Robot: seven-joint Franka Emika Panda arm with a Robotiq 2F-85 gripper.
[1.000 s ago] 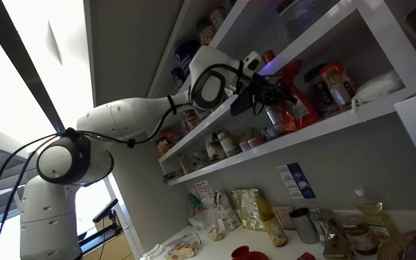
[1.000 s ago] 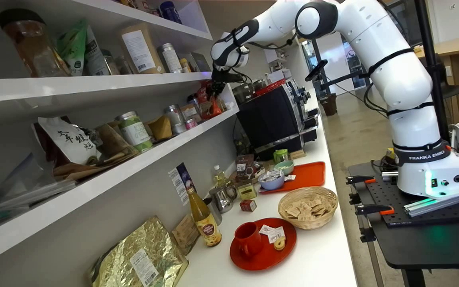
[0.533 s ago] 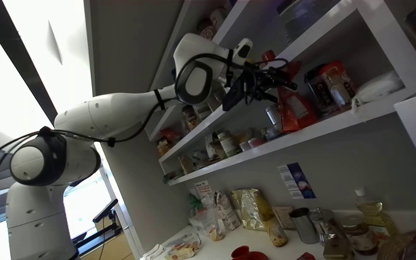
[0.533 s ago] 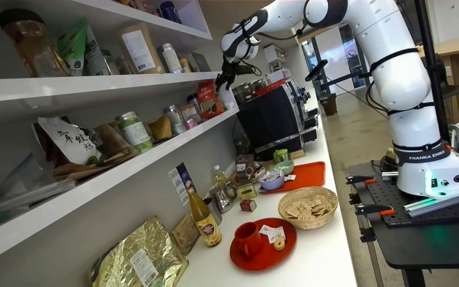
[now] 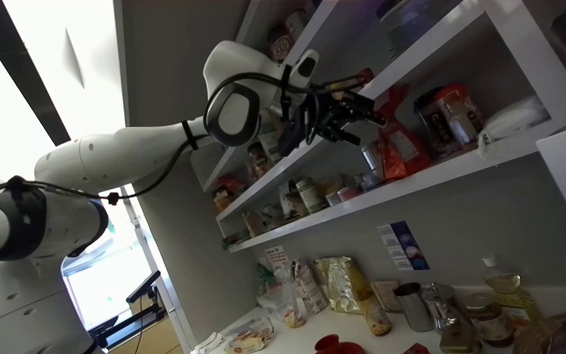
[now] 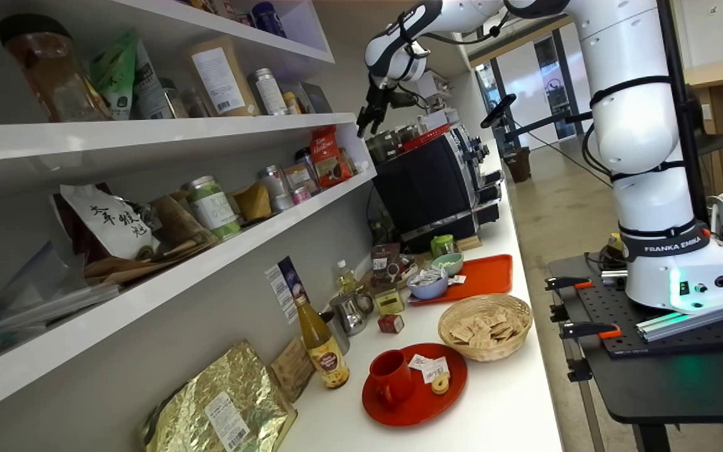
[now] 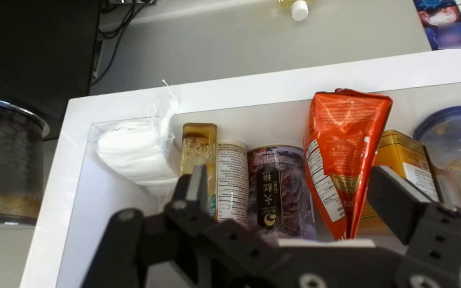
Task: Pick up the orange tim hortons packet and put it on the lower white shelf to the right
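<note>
The red-orange packet (image 5: 401,150) stands on the lower white shelf (image 5: 440,173), near its end, in both exterior views (image 6: 330,160). The shelf's front edge (image 6: 148,297) is lined with jars and bags. In the wrist view the packet (image 7: 346,132) stands with its top slanted beside a yellow tin; the shelf edge (image 7: 238,90) runs above it. My gripper (image 5: 370,130) is open and empty, out in front of the packet and apart from it. It also shows in the other views (image 6: 369,129) (image 7: 298,192). Its fingers partly cover the shelf's things in the wrist view.
A purple canister (image 7: 280,192), a glass bottle (image 7: 199,156) and a white bag (image 7: 138,154) stand beside the packet. The higher white shelf board (image 6: 148,129) lies above. A dark appliance (image 6: 427,188) stands beyond the shelf's end.
My gripper was at the packet, its fingers around the red-orange material. It has let go and drawn back from the shelf. The packet stays standing on the shelf.
</note>
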